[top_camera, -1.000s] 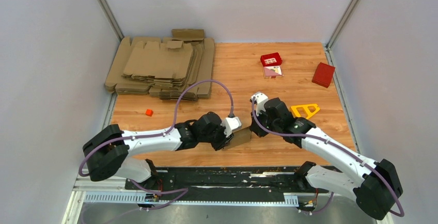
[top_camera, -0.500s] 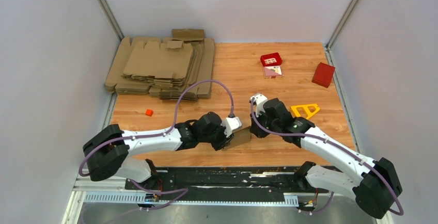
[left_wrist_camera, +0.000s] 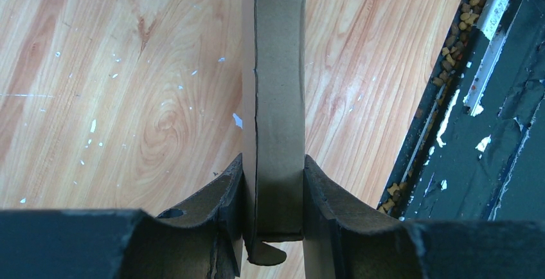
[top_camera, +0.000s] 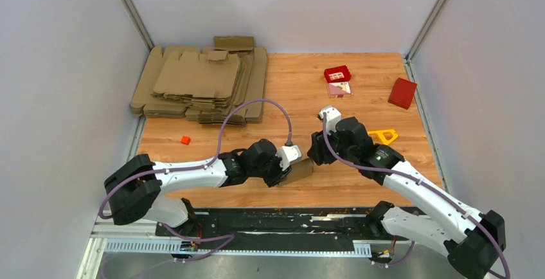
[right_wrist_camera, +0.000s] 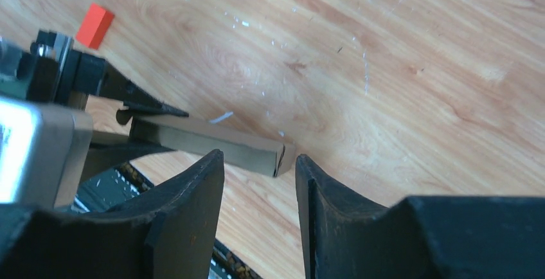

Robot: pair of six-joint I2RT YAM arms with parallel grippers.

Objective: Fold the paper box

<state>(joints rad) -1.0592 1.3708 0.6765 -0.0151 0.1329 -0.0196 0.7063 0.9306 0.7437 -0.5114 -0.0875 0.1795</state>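
Top external view: a scuffed wood-grain table (top_camera: 302, 92) inside pale grey walls (top_camera: 58, 67), with a pile of cardboard blanks (top_camera: 202, 83) at its far left. Near the front edge, the left pincer (left_wrist_camera: 272, 163) pinches the box (left_wrist_camera: 277, 67), a plain brown, narrow block with a seam along one edge. The right pincer (right_wrist_camera: 257, 163) stands spread just beside its free end.

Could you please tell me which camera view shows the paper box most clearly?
The left wrist view: the paper box fills the centre, close up, clamped in the left gripper. The right wrist view shows one end of it, at a slant; the top view shows only a small brown piece.
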